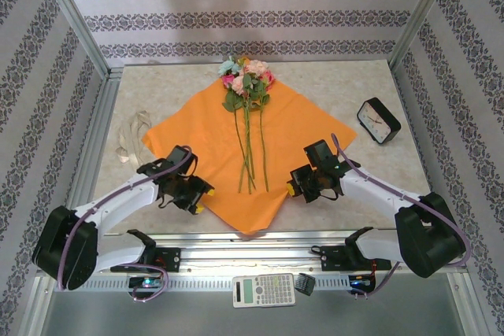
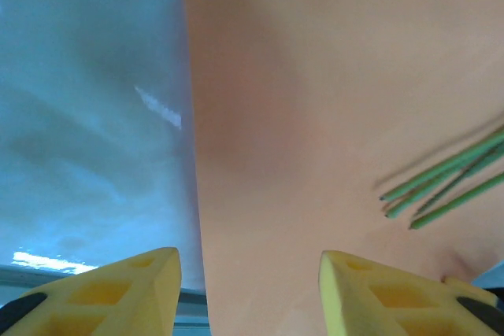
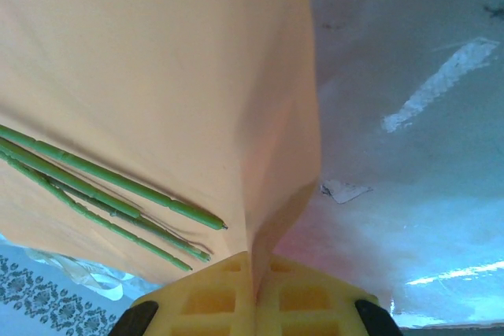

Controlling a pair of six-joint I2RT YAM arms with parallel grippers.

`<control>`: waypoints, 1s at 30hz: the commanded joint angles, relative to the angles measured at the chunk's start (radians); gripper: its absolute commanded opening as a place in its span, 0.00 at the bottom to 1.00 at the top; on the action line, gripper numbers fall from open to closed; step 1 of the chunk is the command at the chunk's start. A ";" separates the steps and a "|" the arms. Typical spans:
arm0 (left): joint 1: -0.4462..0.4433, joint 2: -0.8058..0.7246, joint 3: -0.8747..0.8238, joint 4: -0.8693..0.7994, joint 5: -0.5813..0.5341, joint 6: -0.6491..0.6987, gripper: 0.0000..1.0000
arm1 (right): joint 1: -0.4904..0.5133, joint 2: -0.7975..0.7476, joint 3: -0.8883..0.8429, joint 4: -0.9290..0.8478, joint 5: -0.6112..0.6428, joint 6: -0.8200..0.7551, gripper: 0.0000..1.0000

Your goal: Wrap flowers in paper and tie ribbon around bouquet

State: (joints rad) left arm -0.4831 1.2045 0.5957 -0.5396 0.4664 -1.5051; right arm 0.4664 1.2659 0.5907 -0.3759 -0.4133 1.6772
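Possibly the flowers (image 1: 246,83) get rolled aside if the paper (image 1: 205,139), pinched by the right gripper (image 3: 253,264), is lifted with the left gripper (image 2: 248,277) open.

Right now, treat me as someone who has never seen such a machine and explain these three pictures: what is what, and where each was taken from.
Two robot arms are bolted at the near edge of a table. Each ends in a two-finger gripper with yellow tips. The wide picture looks down from above and behind them. The other two come from cameras on the wrists, so each looks out past its own gripper. On the table lies the paper, an orange sheet, with the flowers on it, stems toward the arms. A pale ribbon lies to its left, a black clock to its right, and a calculator by the arms' bases. The right gripper is shut, pinching the paper's edge. The left gripper is open at the opposite edge, gripping nothing.
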 commanded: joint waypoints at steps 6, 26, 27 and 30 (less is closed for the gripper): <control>-0.076 0.098 -0.017 0.175 -0.030 -0.238 0.51 | -0.013 -0.011 -0.003 0.006 -0.022 0.053 0.00; -0.161 0.116 -0.013 0.206 -0.073 -0.325 0.48 | -0.023 -0.020 -0.012 0.009 -0.024 0.056 0.00; -0.163 0.123 -0.006 0.208 -0.080 -0.325 0.43 | -0.023 -0.022 -0.014 0.008 -0.024 0.057 0.00; -0.163 0.114 0.015 0.204 -0.115 -0.330 0.14 | -0.028 -0.030 -0.012 -0.002 -0.024 0.044 0.00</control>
State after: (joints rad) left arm -0.6338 1.3262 0.5671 -0.3424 0.4011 -1.7370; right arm 0.4522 1.2518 0.5755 -0.3550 -0.4217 1.7290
